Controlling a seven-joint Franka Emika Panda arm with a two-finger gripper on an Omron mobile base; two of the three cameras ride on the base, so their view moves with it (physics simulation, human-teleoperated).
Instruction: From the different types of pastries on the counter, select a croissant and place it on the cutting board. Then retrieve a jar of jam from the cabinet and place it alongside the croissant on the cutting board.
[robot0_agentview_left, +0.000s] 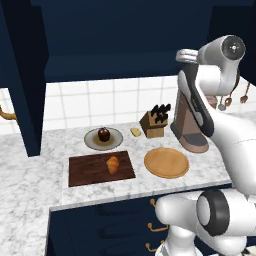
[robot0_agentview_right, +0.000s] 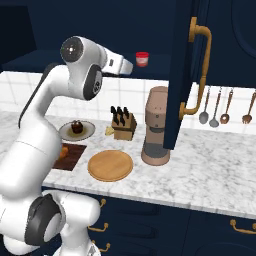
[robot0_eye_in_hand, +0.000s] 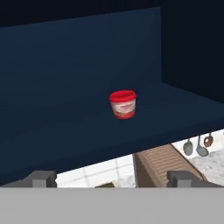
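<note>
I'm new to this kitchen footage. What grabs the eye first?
The small red jar with a pale band stands alone on the dark navy cabinet shelf, ahead of the open tool. Below, the golden-orange ridged croissant lies on the dark brown wooden cutting board.

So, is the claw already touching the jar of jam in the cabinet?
Apart. In the hand view the jar of jam stands alone on the cabinet shelf, well beyond the claw, with bare shelf between them.
</note>
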